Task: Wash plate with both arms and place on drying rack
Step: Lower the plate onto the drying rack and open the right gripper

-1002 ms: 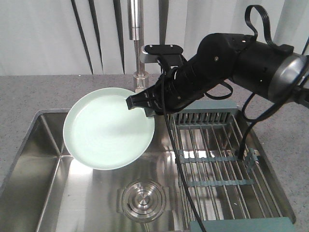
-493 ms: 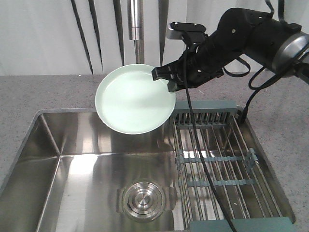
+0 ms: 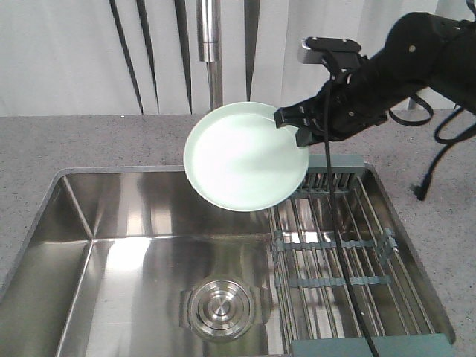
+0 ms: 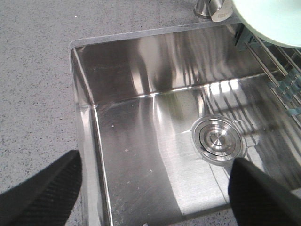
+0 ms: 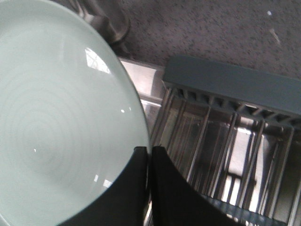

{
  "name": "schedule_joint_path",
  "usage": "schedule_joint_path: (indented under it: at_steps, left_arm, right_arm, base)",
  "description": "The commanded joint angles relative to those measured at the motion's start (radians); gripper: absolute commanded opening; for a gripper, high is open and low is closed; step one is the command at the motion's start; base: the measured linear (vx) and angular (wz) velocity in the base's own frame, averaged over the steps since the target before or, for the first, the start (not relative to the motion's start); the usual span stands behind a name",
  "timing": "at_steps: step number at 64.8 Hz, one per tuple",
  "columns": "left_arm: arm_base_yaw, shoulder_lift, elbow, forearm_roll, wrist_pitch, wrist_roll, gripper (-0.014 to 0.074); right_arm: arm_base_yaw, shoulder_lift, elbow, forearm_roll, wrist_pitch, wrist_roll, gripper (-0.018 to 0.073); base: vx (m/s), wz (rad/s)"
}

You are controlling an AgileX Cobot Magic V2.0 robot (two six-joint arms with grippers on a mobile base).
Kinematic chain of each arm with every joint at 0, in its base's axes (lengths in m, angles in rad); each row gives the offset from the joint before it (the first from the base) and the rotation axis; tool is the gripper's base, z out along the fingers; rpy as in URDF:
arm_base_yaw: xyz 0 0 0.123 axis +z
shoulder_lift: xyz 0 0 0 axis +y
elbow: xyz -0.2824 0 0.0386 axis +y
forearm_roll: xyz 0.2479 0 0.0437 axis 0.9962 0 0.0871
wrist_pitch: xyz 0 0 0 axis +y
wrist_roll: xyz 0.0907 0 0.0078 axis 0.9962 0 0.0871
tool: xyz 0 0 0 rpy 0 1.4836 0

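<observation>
The pale mint-green plate (image 3: 245,156) hangs tilted in the air above the sink's back edge, next to the drying rack's far left corner. My right gripper (image 3: 296,125) is shut on its right rim; in the right wrist view the two fingers (image 5: 148,155) pinch the plate's (image 5: 56,132) edge. The drying rack (image 3: 349,260) of metal wires with grey-green end pieces sits in the sink's right half and also shows in the right wrist view (image 5: 225,84). My left gripper (image 4: 155,188) is open and empty in front of the sink; it does not show in the front view.
The steel sink (image 3: 111,260) has a round drain (image 3: 219,306) in its floor. A faucet column (image 3: 210,44) stands behind the plate. Grey speckled counter (image 3: 44,141) surrounds the sink. A black cable (image 3: 338,238) hangs from the right arm over the rack.
My right arm has carried the plate above the sink to the right, towards the rack's far left corner.
</observation>
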Motion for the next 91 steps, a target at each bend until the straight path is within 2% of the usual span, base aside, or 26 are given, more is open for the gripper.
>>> schedule_joint_path:
  at_steps: [1, 17, 29, 58, 91]
  left_arm:
    - [0.001, 0.006, -0.021, -0.011, -0.057, -0.008, 0.0589]
    - [0.001, 0.006, -0.021, -0.011, -0.057, -0.008, 0.0589]
    - [0.001, 0.006, -0.021, -0.011, -0.057, -0.008, 0.0589]
    - [0.001, 0.006, -0.021, -0.011, -0.057, -0.008, 0.0589]
    - [0.001, 0.006, -0.021, -0.011, -0.057, -0.008, 0.0589]
  right_arm:
    - [-0.043, -0.109, 0.068, 0.018, -0.078, -0.030, -0.0001]
    - [-0.162, -0.246, 0.269, 0.029, -0.086, -0.085, -0.0001]
    - [-0.209, -0.308, 0.355, -0.036, -0.066, -0.093, -0.0001]
    - [-0.210, -0.288, 0.412, -0.194, -0.045, -0.078, -0.0001]
    - [-0.208, -0.120, 0.412, -0.233, -0.080, -0.075, 0.0011]
  base:
    - [0.00, 0.00]
    - [0.00, 0.00]
    - [0.00, 0.00]
    - [0.00, 0.00]
    - [0.00, 0.00]
